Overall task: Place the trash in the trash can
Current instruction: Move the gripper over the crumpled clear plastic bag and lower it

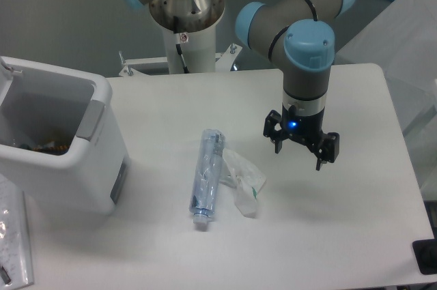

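Observation:
A long clear bluish bottle lies on the white table, pale cap toward the front edge. Touching its right side is a crumpled clear wrapper with green flecks. The trash can, a big white boxy bin with a grey inside and a grey side panel, stands at the left; some dark and brownish bits show at its bottom. My gripper hangs over the table to the right of the wrapper, apart from it. Its black fingers are spread, open, with nothing between them.
The arm's white base column rises at the back edge of the table. A clear plastic-covered sheet lies at the front left corner. Covered furniture stands beyond the right edge.

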Robot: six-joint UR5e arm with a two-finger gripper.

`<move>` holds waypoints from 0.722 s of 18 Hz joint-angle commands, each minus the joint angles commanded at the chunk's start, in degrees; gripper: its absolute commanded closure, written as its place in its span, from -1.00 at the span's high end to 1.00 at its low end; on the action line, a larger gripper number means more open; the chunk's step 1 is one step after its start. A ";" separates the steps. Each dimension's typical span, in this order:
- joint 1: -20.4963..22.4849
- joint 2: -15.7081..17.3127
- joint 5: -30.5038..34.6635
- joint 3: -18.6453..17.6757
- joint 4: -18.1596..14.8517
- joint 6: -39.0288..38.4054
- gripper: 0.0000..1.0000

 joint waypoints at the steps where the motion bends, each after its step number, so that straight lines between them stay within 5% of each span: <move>1: 0.00 0.09 0.00 0.00 0.09 0.00 1.00; 13: -0.70 -2.55 -0.35 -3.69 2.28 -1.23 1.00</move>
